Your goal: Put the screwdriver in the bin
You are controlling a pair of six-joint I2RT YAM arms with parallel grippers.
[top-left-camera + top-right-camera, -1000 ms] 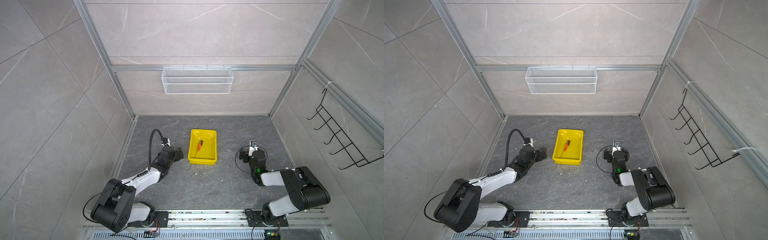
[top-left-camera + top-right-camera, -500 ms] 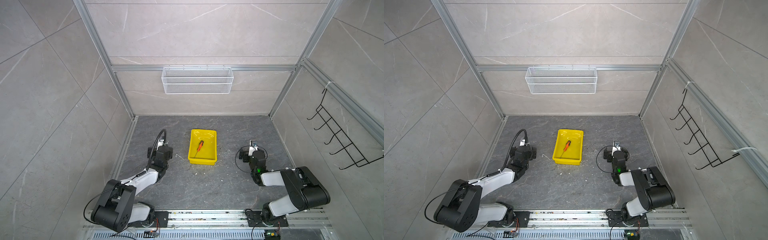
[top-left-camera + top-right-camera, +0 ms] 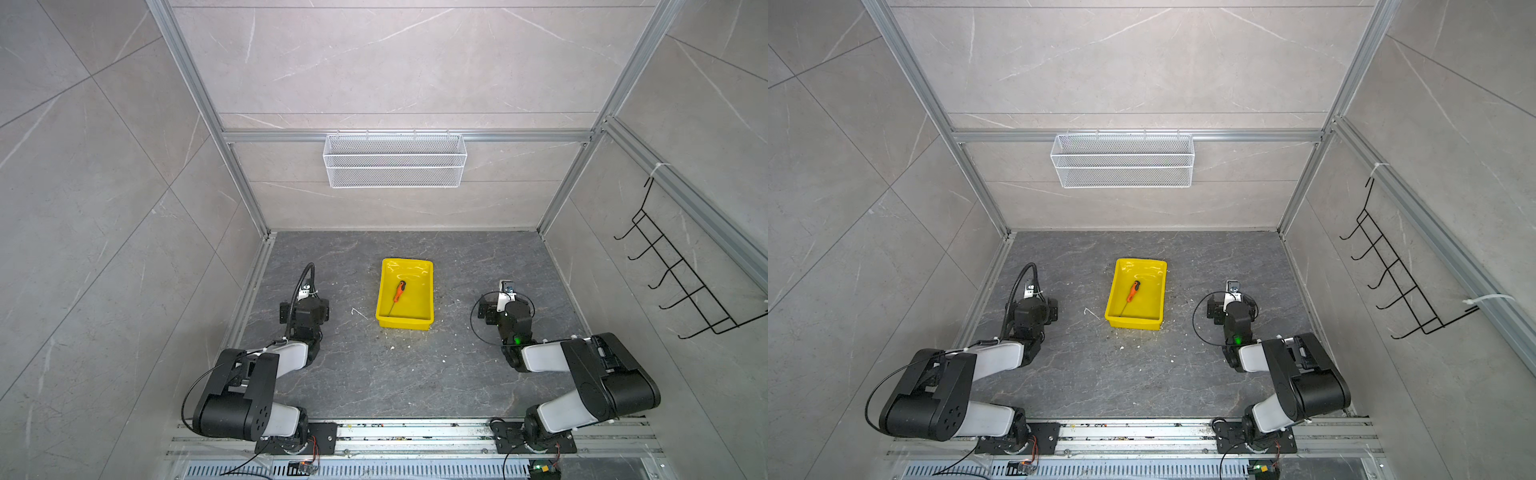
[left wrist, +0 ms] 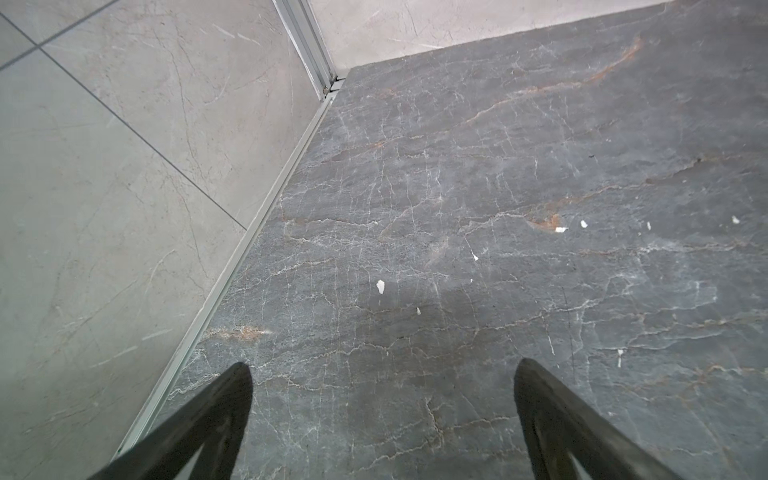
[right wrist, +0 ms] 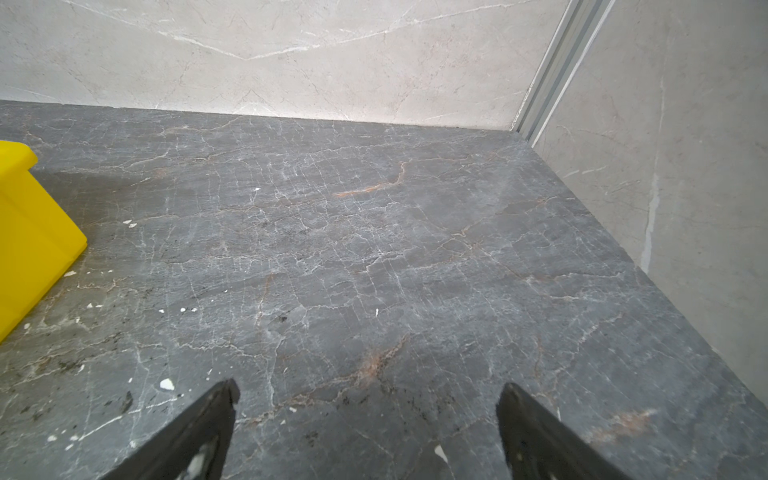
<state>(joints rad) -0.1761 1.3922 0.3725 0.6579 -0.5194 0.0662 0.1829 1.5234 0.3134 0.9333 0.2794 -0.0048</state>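
The screwdriver (image 3: 398, 294) (image 3: 1132, 294), with an orange-and-black handle, lies slanted inside the yellow bin (image 3: 404, 324) (image 3: 1133, 323) in the middle of the dark floor. My left gripper (image 4: 382, 370) is open over bare floor near the left wall, with nothing between its fingers. In both top views the left arm (image 3: 305, 316) (image 3: 1034, 316) rests a good way left of the bin. My right gripper (image 5: 368, 388) is also open and empty over bare floor. Only a corner of the bin (image 5: 29, 232) shows in the right wrist view. The right arm (image 3: 509, 318) (image 3: 1235, 316) sits to the bin's right.
A white wire basket (image 3: 395, 160) hangs on the back wall. A black hook rack (image 3: 681, 286) hangs on the right wall. Small white flecks and a thin white scrap (image 3: 359, 312) lie on the floor around the bin.
The left arm has drawn back from the bin's left side and turned toward the back-left corner. The screwdriver, the bin and the right arm have not moved.
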